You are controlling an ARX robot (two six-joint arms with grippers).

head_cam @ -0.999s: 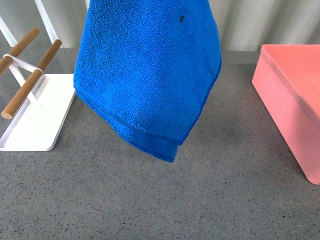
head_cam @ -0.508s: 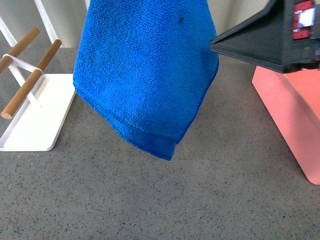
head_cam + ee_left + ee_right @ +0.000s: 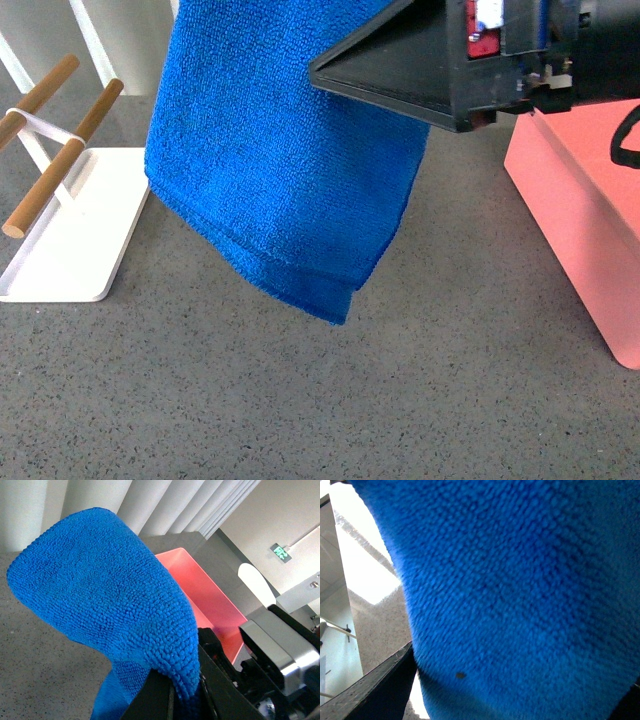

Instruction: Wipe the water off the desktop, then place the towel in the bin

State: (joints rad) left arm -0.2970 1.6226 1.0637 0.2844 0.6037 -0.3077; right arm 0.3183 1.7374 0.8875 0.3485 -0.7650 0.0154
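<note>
Blue towel hangs over the desktop, left of the bin, in front view; my right gripper has just swung in before it. Left wrist: my left gripper pinches its fold. Right wrist: towel fills my wide jaws, so a handover looks likely.

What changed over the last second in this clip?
The right pincer came in from the right and moved left across the upper part of the hanging towel. No grasp or release shows. Towel, bin and tray stayed put.
</note>
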